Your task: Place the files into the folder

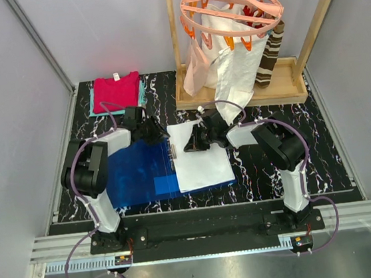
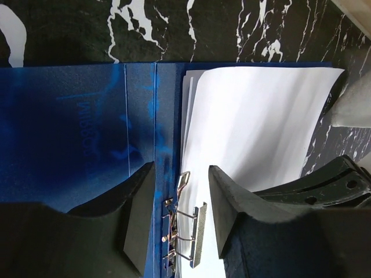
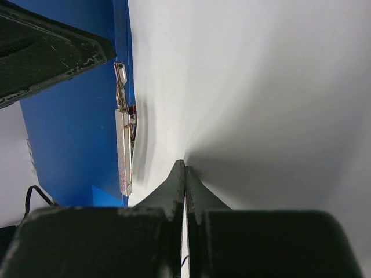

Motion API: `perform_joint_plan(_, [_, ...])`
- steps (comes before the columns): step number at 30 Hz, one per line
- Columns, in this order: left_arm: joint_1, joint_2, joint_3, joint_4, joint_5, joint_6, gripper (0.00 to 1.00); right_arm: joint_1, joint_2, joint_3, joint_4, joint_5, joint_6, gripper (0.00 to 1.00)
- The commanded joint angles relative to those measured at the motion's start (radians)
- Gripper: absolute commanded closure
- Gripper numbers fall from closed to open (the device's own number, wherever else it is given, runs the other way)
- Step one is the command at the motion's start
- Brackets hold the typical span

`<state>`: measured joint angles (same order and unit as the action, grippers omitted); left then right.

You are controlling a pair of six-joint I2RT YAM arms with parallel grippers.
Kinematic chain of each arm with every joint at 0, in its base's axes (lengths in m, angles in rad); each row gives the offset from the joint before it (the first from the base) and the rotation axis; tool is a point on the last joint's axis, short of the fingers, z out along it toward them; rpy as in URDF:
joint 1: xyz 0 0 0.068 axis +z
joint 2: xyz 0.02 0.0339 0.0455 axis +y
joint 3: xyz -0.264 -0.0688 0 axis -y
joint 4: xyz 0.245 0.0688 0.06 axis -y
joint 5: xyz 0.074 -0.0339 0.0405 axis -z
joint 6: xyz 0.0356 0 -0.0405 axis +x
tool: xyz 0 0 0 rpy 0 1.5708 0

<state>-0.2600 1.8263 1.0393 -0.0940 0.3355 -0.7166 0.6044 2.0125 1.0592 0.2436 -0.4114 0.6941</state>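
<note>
While my right gripper [image 3: 185,169] pinches the thin white paper sheets [image 1: 202,164] to hold them on the open shiny blue plastic folder [image 1: 136,175], my left gripper [image 2: 181,169] sits partly open around the silver metal clip [image 2: 198,231], probably to press it.

The flat blue plastic folder [image 1: 136,175] lies open in the middle of the black marbled surface [image 1: 335,162]. The thin white paper sheets [image 1: 202,167] lie on its right half. A folded red cloth [image 1: 116,91] sits upper left, a wooden rack [image 1: 234,98] upper right.
</note>
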Motion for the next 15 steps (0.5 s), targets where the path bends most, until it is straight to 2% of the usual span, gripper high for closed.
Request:
perform_joint_plan(1, [0.001,0.011,0.024,0.065,0.008,-0.01,0.55,0.009,0.022,-0.011,0.037,0.011,0.004,1.0])
perform_joint_plan(15, [-0.024,-0.001,-0.007,0.114,0.059,-0.041,0.57,0.011,0.029,-0.011,0.046,0.003,0.019,1.0])
